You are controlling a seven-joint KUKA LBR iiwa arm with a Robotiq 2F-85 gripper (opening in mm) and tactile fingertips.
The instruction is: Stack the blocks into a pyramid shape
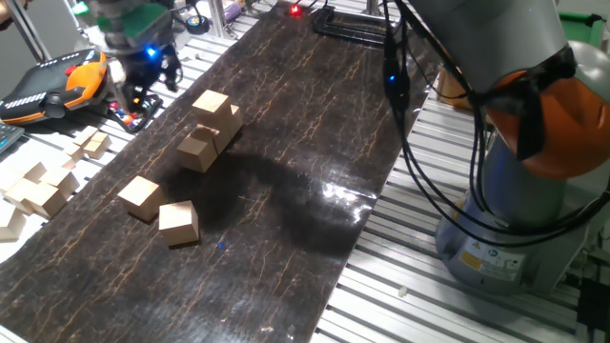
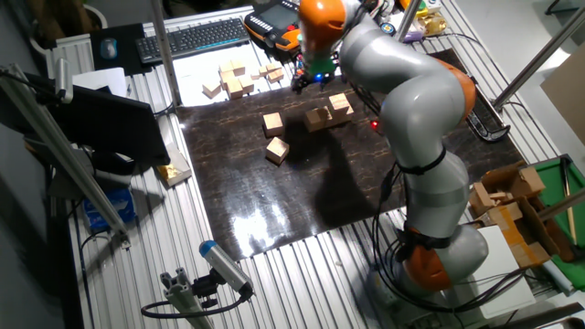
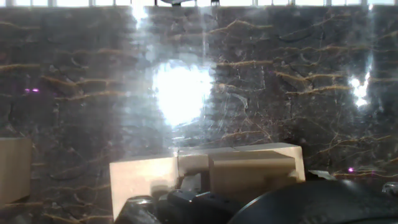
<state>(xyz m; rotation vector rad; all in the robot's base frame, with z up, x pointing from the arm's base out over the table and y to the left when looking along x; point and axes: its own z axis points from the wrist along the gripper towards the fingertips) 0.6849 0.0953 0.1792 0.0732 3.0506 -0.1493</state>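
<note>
A cluster of tan blocks point(image 1: 198, 150) sits on the dark mat point(image 1: 315, 114), with one block point(image 1: 212, 103) resting higher than the others. The same cluster point(image 2: 324, 116) shows in the other fixed view. Two loose blocks lie nearer the front: one point(image 1: 140, 197) and another point(image 1: 178, 222). My gripper point(image 1: 145, 90) hovers over the mat's far left edge, apart from the cluster and holding nothing I can see. Its fingers are too dark and small to read. In the hand view, the cluster point(image 3: 249, 171) fills the bottom edge and one more block point(image 3: 13, 169) is cut off at the left.
A loose pile of smaller pale wooden pieces point(image 1: 43, 186) lies left of the mat. An orange-black handheld controller point(image 1: 57, 81) sits behind it. Black cables point(image 1: 410, 124) hang beside the arm's base point(image 1: 515, 219) on the right. A keyboard point(image 2: 196, 37) lies at the table's back.
</note>
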